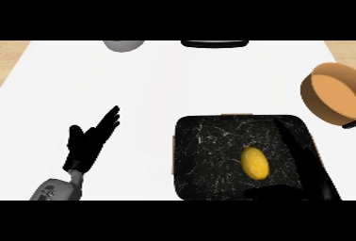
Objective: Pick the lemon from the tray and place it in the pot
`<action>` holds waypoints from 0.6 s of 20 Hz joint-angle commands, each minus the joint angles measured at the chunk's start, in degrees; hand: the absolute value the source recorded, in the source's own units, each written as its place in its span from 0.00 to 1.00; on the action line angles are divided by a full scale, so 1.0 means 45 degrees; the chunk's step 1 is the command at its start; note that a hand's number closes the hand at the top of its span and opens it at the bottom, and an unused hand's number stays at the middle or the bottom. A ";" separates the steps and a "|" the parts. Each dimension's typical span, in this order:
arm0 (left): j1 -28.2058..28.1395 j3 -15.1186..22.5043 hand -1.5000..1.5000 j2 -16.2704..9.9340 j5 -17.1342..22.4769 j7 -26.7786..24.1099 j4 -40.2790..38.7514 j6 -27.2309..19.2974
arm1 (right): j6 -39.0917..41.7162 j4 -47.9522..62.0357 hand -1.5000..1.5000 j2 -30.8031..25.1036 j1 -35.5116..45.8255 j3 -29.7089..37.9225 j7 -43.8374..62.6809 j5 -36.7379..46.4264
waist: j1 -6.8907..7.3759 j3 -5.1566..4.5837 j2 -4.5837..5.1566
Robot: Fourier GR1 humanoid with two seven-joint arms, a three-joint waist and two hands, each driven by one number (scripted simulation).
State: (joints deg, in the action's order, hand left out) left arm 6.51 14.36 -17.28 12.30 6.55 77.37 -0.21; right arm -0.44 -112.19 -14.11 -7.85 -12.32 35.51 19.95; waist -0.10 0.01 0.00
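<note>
Yellow and smooth, the lemon (254,163) is an oval lying lengthwise on the tray (208,155), a little right of its middle. Its skin has an even, slightly orange tone with a softer shade toward its lower end, and it stands out sharply against the tray's black, white-veined marble face. That tray is squarish with rounded corners and thin tan grips showing at its left and far edges.

Nearest to me, the right hand (306,162) hangs over the tray's right part, its dark fingers (288,134) stretched out straight and together, pointing up-left. The thumb reaches left along the tray's near edge, just below the lemon. I see no contact with the fruit; it lies in the gap between thumb and fingers.

Off to the left, the left hand (89,141) hovers open above the white counter (173,84), fingers up and spread, well apart from the tray.

Farther back at the right edge sits the tan pot (332,94), tilted in view, beyond the tray's far right corner. At the far edge are a grey round object (124,45) and a black one (214,44), both cut off.
</note>
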 commanded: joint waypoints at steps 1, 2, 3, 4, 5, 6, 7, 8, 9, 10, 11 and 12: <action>-0.0105 -0.0327 0.50 0.0242 -0.0274 -0.0095 -0.0209 0.0085 | 0.0314 0.0480 0.00 -0.0698 -0.0955 0.1455 -0.2164 -0.0798 | -0.0038 0.0002 -0.0007; -0.0846 -0.0266 0.50 0.0024 -0.0068 0.0558 0.1025 0.0377 | 0.0199 -0.0176 0.00 -0.0438 -0.0842 0.1293 -0.1391 -0.0348 | 0.0007 0.0001 -0.0020; -0.0786 -0.0134 0.50 0.0421 -0.0643 -0.0321 0.0190 0.0504 | 0.0500 0.1021 0.00 -0.0133 0.0470 0.1617 -0.1196 -0.0629 | 0.0029 -0.0001 -0.0003; -0.0436 -0.0583 0.50 -0.0102 -0.0327 0.0900 0.1168 0.0548 | 0.0106 0.0834 0.00 0.0172 -0.0760 0.1170 -0.2309 -0.0518 | 0.0008 0.0002 -0.0013; -0.0410 -0.0409 0.50 0.0470 -0.0510 -0.0055 0.0093 0.0549 | -0.0209 0.1076 0.00 0.0281 -0.1684 0.0986 -0.3272 -0.0284 | -0.0037 0.0001 -0.0008; -0.0878 -0.0747 0.50 0.0053 -0.0439 0.0347 0.1065 0.0885 | 0.0590 0.0824 0.00 0.0173 -0.0672 0.1496 -0.2337 -0.1018 | 0.0017 0.0000 -0.0011; -0.0213 -0.0325 0.50 0.0700 -0.0591 0.1086 0.1192 0.0180 | 0.0350 0.1665 0.00 0.0344 -0.0720 0.1498 -0.3426 -0.1195 | 0.0005 0.0004 -0.0008; -0.0267 -0.0532 0.50 0.0517 -0.0746 0.0438 0.0533 0.0301 | 0.0596 0.1456 0.00 0.0404 -0.0789 0.1716 -0.3608 -0.1910 | -0.0013 0.0003 -0.0004; -0.0333 -0.0404 0.50 0.0583 -0.0781 0.0777 0.0911 0.0099 | 0.0609 0.1117 0.00 0.0542 -0.1684 0.1484 -0.4429 -0.2142 | -0.0048 0.0007 -0.0017; -0.0349 -0.0968 0.50 0.0096 -0.0606 -0.0048 -0.0017 0.0731 | 0.0669 0.2040 0.00 0.0601 -0.0499 0.2021 -0.4538 -0.2500 | 0.0006 0.0003 0.0009; -0.0438 -0.0569 0.50 0.0590 -0.0887 -0.0095 0.0222 0.0473 | 0.0116 0.1252 0.00 0.1425 -0.1160 0.0896 -0.4187 -0.1784 | -0.0019 -0.0001 -0.0007; -0.0440 -0.0513 0.50 0.0752 -0.0832 0.0108 0.0197 0.0542 | 0.0597 0.1901 0.00 0.1132 -0.0935 0.1715 -0.4655 -0.2710 | -0.0010 0.0002 -0.0002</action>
State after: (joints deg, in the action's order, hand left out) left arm 4.73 11.97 -15.23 9.30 7.60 79.21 1.79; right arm 1.45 -105.96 -11.00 -11.91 -5.92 18.71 11.83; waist -0.15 0.02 -0.02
